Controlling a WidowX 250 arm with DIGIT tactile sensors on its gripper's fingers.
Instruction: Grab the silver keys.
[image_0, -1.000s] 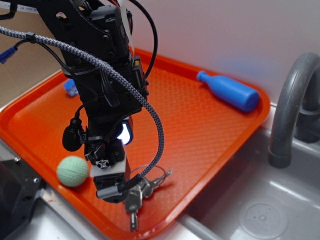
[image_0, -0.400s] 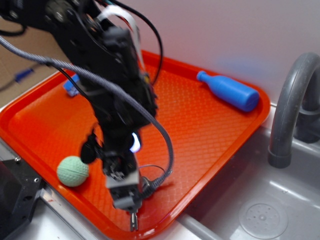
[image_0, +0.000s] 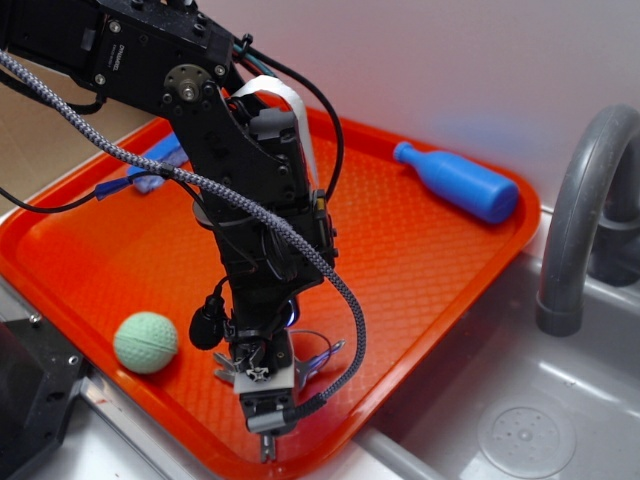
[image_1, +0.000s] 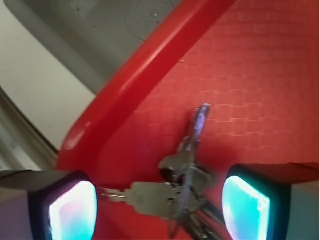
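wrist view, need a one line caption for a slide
Open jaws straddle the silver keys lying on the orange tray near its rim.

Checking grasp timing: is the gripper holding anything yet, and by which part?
Nothing is held. The gripper is open, its pads on either side of the silver keys, which lie on the orange tray.

You have an orange tray (image_0: 440, 270) beside a grey sink (image_0: 530, 420) | green ball (image_0: 146, 342) near the tray's front-left edge | blue bowling pin (image_0: 458, 182) lying at its far right corner | small blue object (image_0: 150, 180) by its far left edge | grey faucet (image_0: 580, 220) at your right.
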